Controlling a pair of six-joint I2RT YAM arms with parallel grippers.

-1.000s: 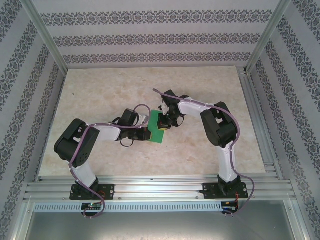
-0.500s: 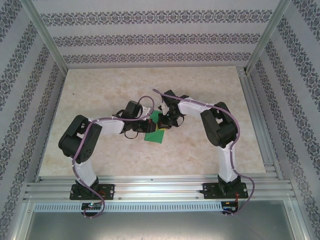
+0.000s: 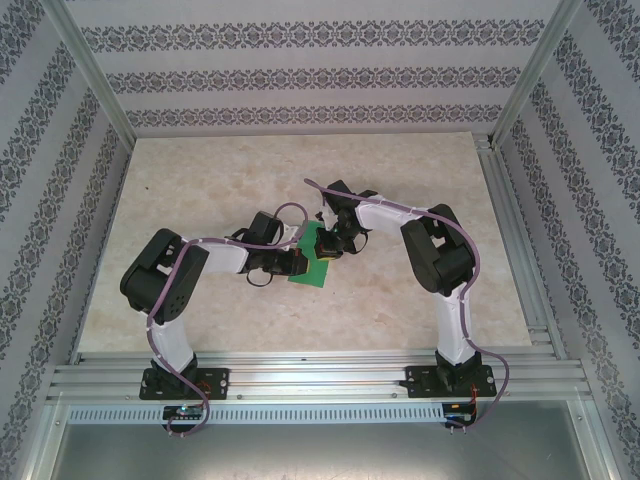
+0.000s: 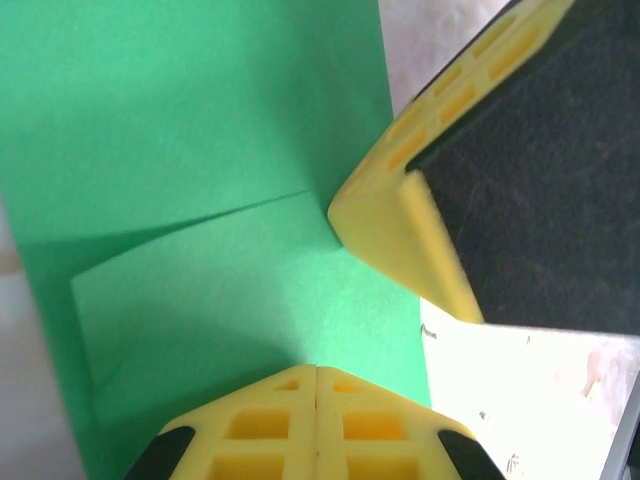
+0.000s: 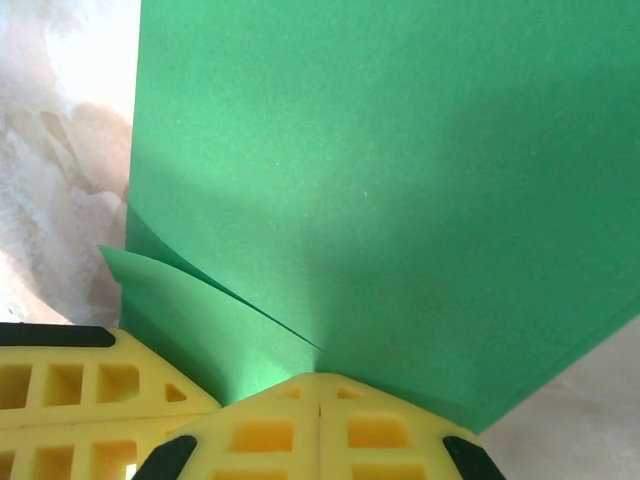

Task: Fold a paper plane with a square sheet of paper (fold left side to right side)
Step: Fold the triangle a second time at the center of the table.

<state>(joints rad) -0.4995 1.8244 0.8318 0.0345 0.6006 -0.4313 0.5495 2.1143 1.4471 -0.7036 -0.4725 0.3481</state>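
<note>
Two robot arms meet over a bright green square sheet of paper (image 3: 312,272) lying near the middle of a marble-patterned table (image 3: 200,180). The left gripper (image 4: 317,405) has its yellow jaws pressed fully together, their tips against the near edge of the sheet, where a folded flap lies at a slant over the layer beneath. The right gripper (image 5: 320,405) is likewise closed tight, its tips set on the paper at the point where a curled upper layer meets the flat one. Whether either tool pinches the sheet or merely presses on it cannot be told. From above, the grippers sit just beside each other, the paper between and beneath them.
</note>
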